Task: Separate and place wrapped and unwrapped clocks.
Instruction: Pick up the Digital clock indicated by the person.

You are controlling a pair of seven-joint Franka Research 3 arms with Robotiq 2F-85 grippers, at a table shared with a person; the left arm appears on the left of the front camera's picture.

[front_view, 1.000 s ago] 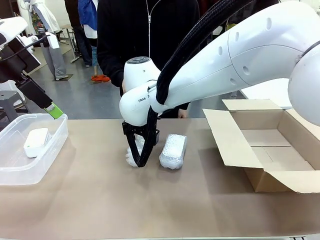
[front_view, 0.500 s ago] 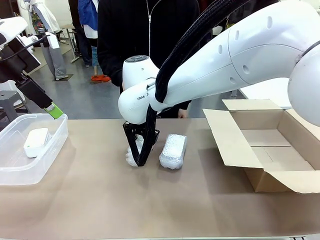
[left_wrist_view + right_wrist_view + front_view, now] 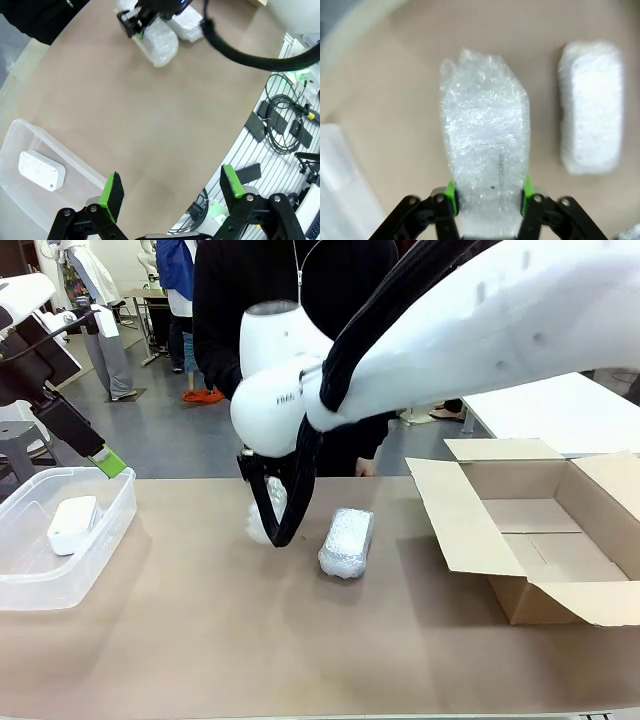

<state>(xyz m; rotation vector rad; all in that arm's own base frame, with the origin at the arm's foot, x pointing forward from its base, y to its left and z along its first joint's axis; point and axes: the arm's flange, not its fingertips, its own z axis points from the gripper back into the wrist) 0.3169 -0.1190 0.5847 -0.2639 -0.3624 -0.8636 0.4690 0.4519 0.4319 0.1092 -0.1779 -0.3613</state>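
Right pincer [image 3: 489, 192]: clamped on one end of a wrapped clock [image 3: 485, 135], green pads pressed into the bubble wrap on both sides. Pointing down near the middle of the table [image 3: 300, 640], with the bundle hanging between the black fingers; hard to say whether fully clear of the tabletop.

Just beside it, apart and not touching: second wrapped clock [image 3: 346, 542], lying flat on the table, long side running away from the robot.

Farther to the robot's right: open cardboard box [image 3: 540, 530], flaps spread, sitting on the table well apart from both bundles.

Behind the table, opposite the pincer: person in a dark zipped top [image 3: 290, 300], standing close to the far edge.

Left pincer [image 3: 172, 187]: spread wide, nothing between the green pads. Hanging high beside a clear plastic tub [image 3: 60, 590] at the robot's left end of the table.

Inside that tub: bare white clock [image 3: 73, 524], smooth, rounded corners, resting on the bottom around the middle.
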